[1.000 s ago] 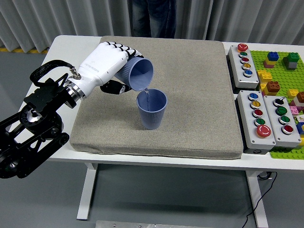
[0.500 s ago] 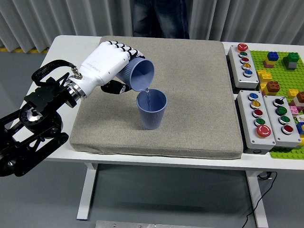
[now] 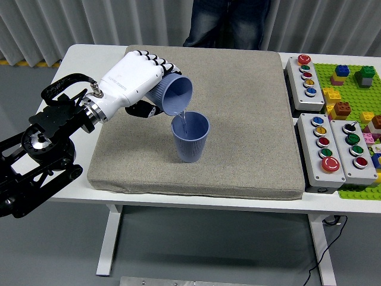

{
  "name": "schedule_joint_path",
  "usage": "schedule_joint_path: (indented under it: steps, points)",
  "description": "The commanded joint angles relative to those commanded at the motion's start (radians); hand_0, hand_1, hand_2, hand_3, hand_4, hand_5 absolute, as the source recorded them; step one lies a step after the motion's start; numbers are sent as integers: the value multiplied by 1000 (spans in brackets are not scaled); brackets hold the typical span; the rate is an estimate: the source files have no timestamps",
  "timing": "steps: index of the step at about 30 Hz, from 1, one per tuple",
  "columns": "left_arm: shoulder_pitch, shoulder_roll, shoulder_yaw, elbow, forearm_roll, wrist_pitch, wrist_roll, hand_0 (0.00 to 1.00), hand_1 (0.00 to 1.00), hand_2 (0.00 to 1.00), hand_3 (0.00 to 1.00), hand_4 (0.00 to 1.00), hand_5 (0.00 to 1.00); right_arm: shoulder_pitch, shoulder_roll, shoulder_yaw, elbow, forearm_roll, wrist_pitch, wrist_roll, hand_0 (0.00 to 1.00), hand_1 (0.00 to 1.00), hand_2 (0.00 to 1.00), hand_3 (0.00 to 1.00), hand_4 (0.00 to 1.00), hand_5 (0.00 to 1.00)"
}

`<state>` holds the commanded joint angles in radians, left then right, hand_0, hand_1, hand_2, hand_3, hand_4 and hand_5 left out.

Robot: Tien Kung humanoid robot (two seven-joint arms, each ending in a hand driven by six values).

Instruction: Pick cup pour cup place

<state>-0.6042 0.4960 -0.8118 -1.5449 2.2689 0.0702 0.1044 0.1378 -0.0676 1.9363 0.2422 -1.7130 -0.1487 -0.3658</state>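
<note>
My left hand (image 3: 143,77), white with black fingers, is shut on a blue ribbed cup (image 3: 173,93). The cup is tipped on its side, mouth down to the right, just above a second blue ribbed cup (image 3: 190,138). A thin stream of liquid runs from the tilted cup into the second one. The second cup stands upright near the middle of the grey mat (image 3: 238,119). My right hand is out of view.
Grey button boxes (image 3: 305,75) (image 3: 336,146) with coloured buttons lie to the right of the mat. A green baseplate (image 3: 357,95) with toy bricks sits at the far right. A person (image 3: 226,22) in jeans stands at the table's far side.
My left hand and the tilted cup have held nearly still, still pouring. The person behind the table has moved to the right.
</note>
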Motion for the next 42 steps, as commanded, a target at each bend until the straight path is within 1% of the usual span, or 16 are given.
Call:
schedule_joint_path:
  steps: [5,23,35,39,42]
  points:
    - [-4,-1,3,2,0,1,1,583,531,538,536,751,38,-5,3,1,1,-1,-1,-1,640,601,509,584,2,2]
    - [-25,14,33,-1,0,0,14,583,531,538,535,751,32,-5,2,-4,0,12,-2,2,639,602,509,583,2,2]
    - [-31,16,47,-2,0,-11,38,584,531,538,535,750,24,-1,1,-3,-1,13,-2,4,639,601,510,584,2,2]
    - [-40,18,57,1,0,-6,48,585,534,543,535,750,20,0,1,-3,-1,16,-3,4,639,601,510,584,2,2]
    - [-53,27,78,0,0,3,51,585,534,543,535,750,20,3,1,-6,-1,18,-3,4,639,601,510,584,2,2]
